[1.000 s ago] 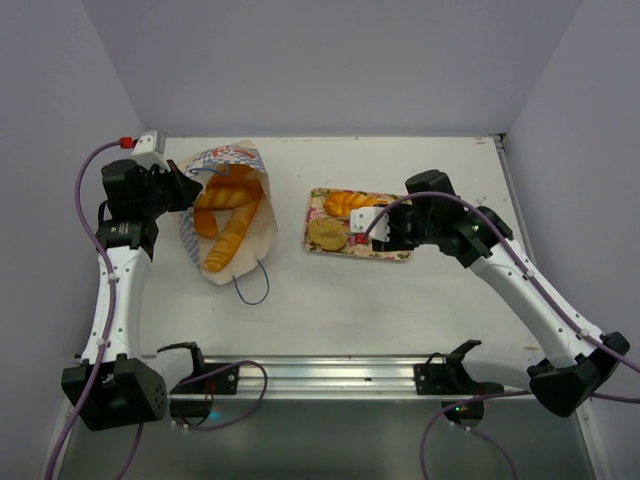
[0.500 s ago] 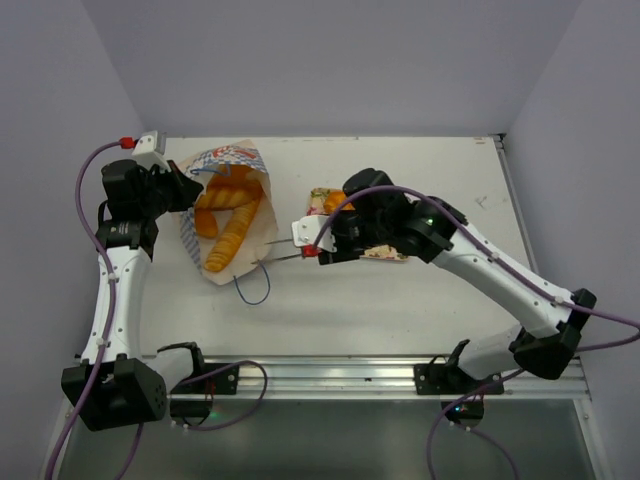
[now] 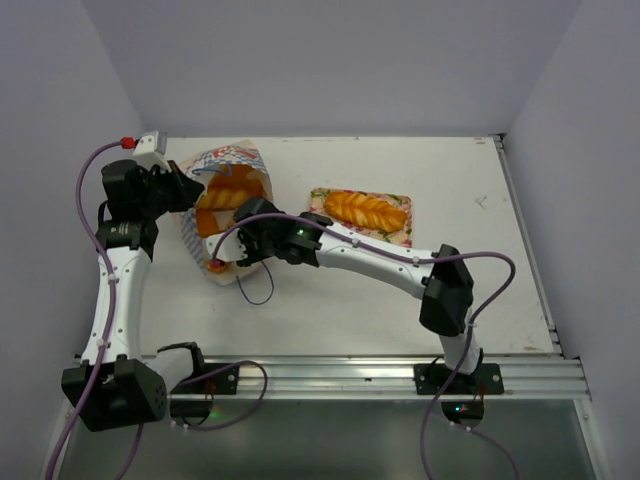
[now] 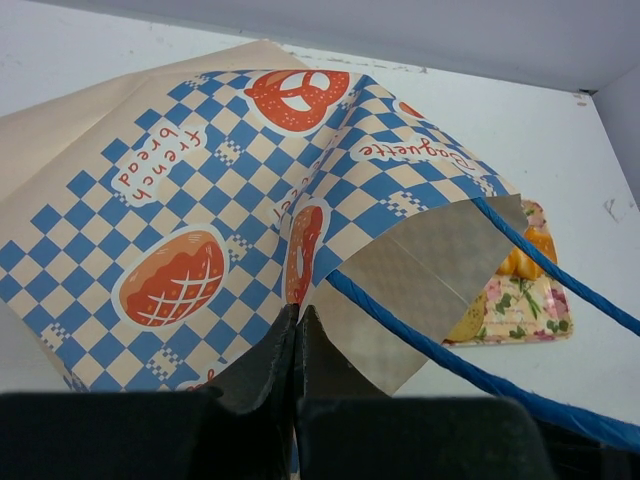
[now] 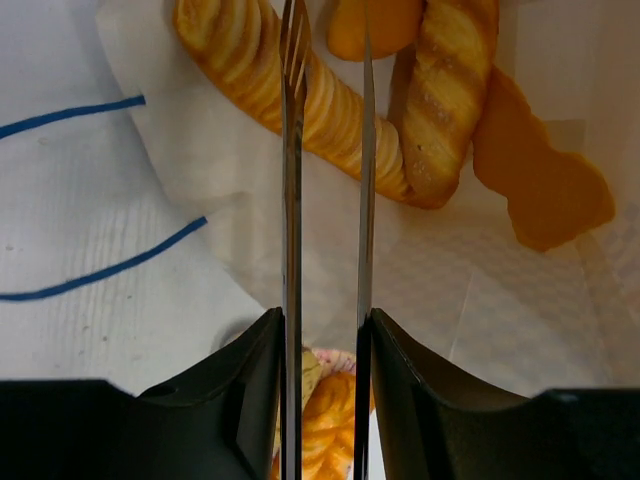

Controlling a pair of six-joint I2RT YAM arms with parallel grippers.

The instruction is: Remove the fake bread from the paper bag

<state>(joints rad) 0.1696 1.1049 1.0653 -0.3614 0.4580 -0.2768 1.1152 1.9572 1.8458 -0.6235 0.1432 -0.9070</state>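
Fake bread (image 5: pixel 445 100) in the paper bag (image 4: pixel 190 200), dead ahead of the right gripper (image 5: pixel 327 30); right arm nearer and free.
Right gripper's fingers stood narrowly apart with nothing between them, tips inside the bag mouth. A ridged long loaf (image 5: pixel 240 50) lay at the tips, its long axis slanting from ahead-left down to the right, across the fingers' line. A second loaf (image 5: pixel 450 60) lay right of the tips, nearly parallel to the fingers; a flat orange piece (image 5: pixel 545 180) farther right. Left gripper (image 4: pixel 297 335) was clamped on the bag's rim, so not available. Judgement: the ridged loaf was the nearest pick; the gap looked too narrow to straddle it without widening first.
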